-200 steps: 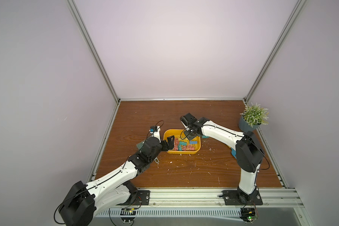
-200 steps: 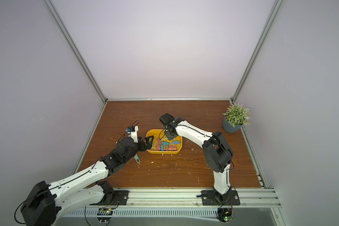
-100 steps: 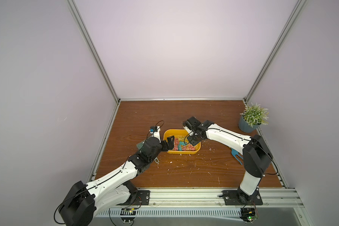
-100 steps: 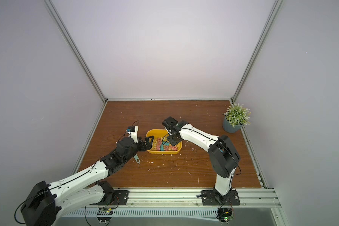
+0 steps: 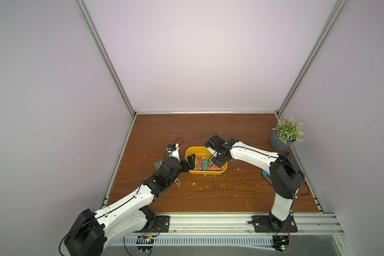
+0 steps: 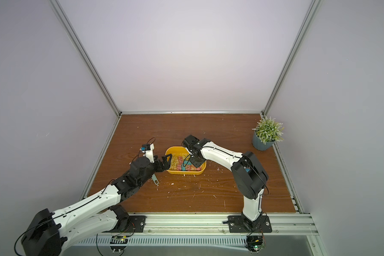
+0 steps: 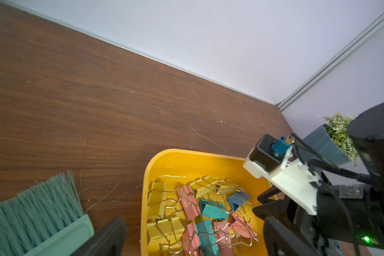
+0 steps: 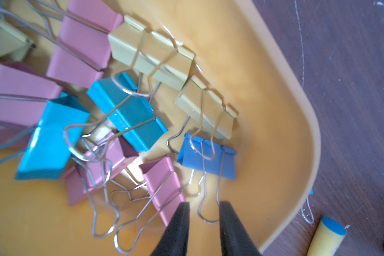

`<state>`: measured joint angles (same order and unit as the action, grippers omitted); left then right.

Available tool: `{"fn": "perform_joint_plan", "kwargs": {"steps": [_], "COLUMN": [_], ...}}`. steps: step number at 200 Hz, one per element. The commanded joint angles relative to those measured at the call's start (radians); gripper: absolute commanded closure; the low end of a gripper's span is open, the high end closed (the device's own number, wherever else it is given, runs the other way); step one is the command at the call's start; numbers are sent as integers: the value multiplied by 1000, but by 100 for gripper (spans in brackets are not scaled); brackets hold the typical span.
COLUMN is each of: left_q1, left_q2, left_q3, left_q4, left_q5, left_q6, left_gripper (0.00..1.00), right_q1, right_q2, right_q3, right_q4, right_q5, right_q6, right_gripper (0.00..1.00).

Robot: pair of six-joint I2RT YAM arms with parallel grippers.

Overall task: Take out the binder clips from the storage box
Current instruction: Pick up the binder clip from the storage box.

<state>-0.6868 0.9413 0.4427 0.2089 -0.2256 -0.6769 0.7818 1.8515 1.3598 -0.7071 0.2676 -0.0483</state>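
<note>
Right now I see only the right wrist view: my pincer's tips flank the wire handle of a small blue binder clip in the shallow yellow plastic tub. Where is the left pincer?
Observer: The left pincer stands wide open, empty, at the tub's opposite end.
Operator: What lies beside it?
Observer: A teal-bristled plastic hand brush, on the wooden table outside that end.
Operator: Anything else out there?
Observer: A small green potted plant in the table's far right-hand corner.
</note>
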Motion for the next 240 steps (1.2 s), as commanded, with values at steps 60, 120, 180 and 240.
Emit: {"fn": "perform_joint_plan", "kwargs": {"steps": [60, 120, 180, 240], "left_q1": [7, 7, 7, 8], "left_q2": [-30, -27, -11, 59], "left_q3": [-10, -8, 2, 31], "left_q4": [-33, -29, -2, 34], "left_q5": [-40, -32, 7, 83], "left_q6": [11, 11, 22, 25], "left_gripper": [0, 0, 0, 0], "right_q1": [40, 68, 48, -2], "right_q2": [13, -83, -309, -354], "right_q3": [3, 13, -79, -139], "right_q4": [-7, -32, 122, 193], "right_q5": [159, 190, 93, 25], "right_q6": [-64, -60, 10, 54], "right_gripper": [87, 100, 100, 100]}}
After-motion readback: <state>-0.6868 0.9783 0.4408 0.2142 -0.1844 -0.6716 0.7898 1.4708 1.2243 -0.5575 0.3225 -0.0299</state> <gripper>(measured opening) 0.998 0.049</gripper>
